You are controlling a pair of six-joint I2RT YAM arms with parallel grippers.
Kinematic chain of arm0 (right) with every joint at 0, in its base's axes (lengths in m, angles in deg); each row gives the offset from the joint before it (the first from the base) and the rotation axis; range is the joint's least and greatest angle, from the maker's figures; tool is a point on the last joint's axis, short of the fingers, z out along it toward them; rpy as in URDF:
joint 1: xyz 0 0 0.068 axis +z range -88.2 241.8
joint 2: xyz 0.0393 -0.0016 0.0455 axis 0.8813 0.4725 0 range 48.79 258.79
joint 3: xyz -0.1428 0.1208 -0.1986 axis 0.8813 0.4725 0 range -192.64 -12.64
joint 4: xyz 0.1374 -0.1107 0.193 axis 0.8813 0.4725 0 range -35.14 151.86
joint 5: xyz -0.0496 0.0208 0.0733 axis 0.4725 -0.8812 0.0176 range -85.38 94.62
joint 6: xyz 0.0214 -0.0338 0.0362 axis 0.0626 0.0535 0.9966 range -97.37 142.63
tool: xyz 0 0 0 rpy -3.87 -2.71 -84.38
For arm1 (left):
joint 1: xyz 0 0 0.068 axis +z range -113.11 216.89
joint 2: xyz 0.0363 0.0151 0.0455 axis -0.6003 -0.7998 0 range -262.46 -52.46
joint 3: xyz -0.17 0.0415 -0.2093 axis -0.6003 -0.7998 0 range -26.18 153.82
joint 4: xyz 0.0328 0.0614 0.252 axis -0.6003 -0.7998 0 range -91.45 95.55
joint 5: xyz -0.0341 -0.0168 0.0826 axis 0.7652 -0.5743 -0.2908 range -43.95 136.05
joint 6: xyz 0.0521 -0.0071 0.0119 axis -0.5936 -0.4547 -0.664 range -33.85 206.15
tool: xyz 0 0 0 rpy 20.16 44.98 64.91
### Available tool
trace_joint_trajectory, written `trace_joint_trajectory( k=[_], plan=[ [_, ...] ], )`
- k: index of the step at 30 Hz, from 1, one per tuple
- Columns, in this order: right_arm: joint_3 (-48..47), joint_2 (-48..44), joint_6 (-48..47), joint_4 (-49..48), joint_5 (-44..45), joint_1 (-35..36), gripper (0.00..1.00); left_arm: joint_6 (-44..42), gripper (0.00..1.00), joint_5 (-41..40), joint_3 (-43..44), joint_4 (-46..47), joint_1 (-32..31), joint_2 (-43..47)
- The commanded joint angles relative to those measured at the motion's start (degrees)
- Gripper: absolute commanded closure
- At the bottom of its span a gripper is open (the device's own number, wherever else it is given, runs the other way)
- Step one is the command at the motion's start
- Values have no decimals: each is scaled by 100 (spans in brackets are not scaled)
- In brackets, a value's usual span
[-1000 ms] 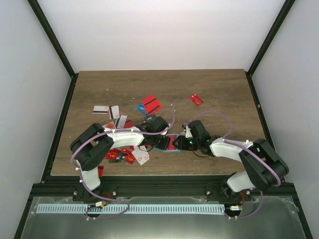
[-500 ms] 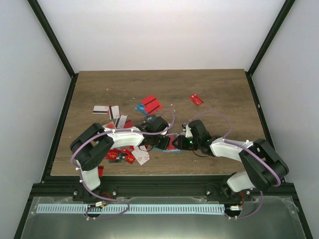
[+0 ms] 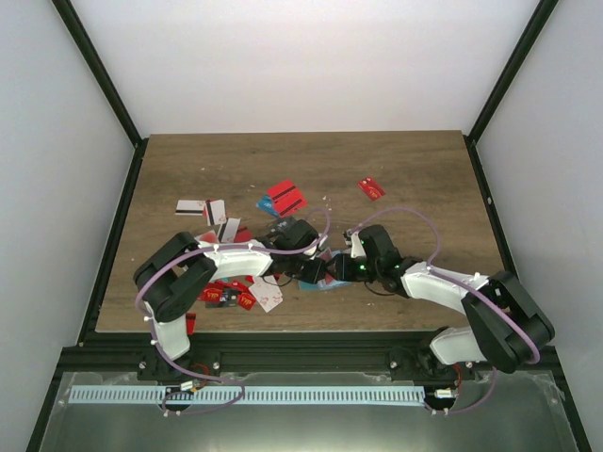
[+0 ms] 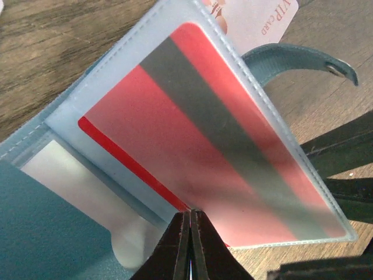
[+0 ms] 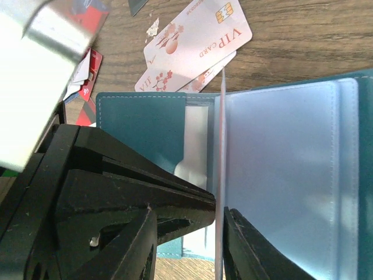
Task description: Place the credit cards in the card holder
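Red card (image 4: 151, 122) inside card holder (image 4: 35, 233) sleeve, edge between closed left jaws

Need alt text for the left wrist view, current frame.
Close-up of the open teal card holder: a red credit card with a dark stripe sits inside a clear pocket, the card's exposed edge pinched in the left pincer. A white VIP card lies behind on the wooden table.

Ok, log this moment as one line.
left fingers: shut on red card's exposed edge | red card: mostly in sleeve | right fingers: open, straddling sleeve edge | loose cards: on table
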Motion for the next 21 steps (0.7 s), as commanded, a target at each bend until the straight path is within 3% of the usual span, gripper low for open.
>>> trace_joint_trajectory(
  k=[1, 21],
  plan=[
    [-55, -4, -55, -4, -180, -25, 67, 97, 96, 136, -37, 195, -10, 27],
    [-153, 103, 5, -85, -517, -9, 66, 347, 96, -451, -1057, 130, 492, 1770]
  ],
)
